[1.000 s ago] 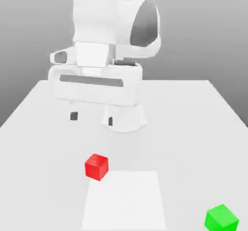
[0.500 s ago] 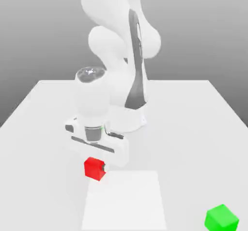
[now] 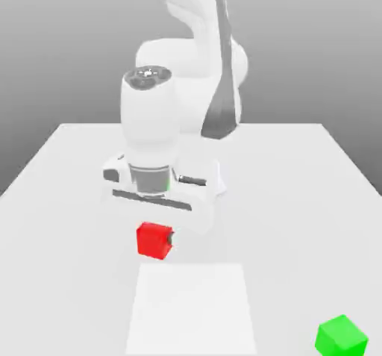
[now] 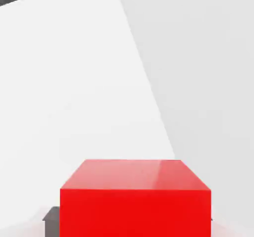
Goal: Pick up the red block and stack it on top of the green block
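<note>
Clamped on the red block (image 3: 154, 240) by the gripper (image 3: 156, 242), lifted; still to carry toward four o'clock onto the green block (image 3: 341, 336)

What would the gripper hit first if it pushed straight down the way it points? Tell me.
The gripper, pointing down and shut on the red block, would likely press that block onto the white table directly beneath. The green block sits well off that line.

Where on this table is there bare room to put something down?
Nearly everywhere: the table lies bare between the green block and the arm's base, also along the exterior view's left edge. It is crowded under the gripper, shut on the red block.
</note>
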